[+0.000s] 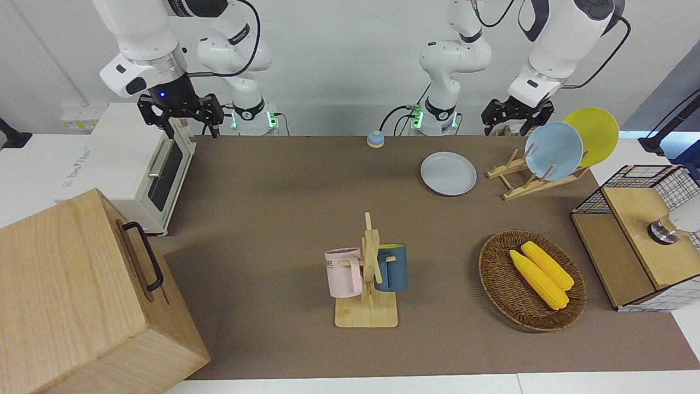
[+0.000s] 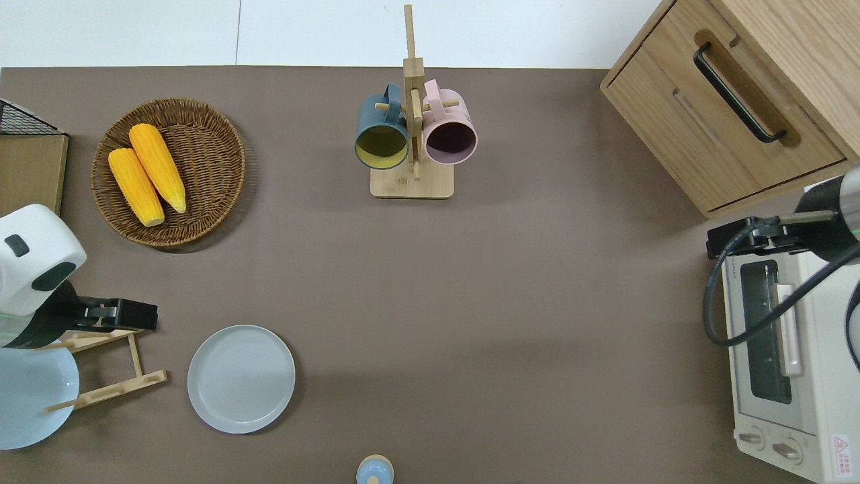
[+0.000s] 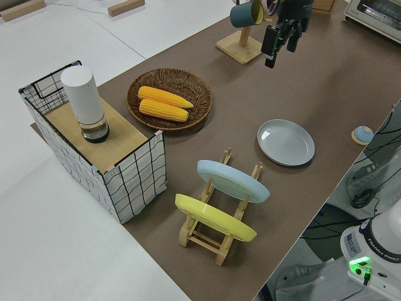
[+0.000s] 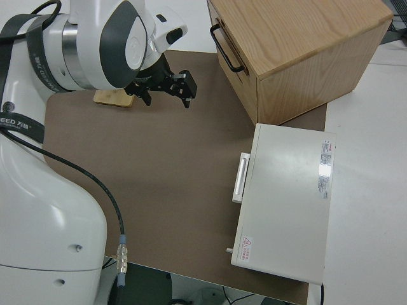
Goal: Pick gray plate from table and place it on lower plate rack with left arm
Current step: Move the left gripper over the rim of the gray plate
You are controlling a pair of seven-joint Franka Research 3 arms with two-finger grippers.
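Gray plate and rack — side by side

The gray plate (image 2: 241, 378) lies flat on the table, just beside the light-wood lower plate rack (image 2: 107, 368) — apart, untouched.

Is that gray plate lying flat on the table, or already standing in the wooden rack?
Flat on the table. The gray plate lies face up beside the lower plate rack, in none of its slots.

A robot lab: two arms bolted at a prop-laden table (image 1: 273, 219).
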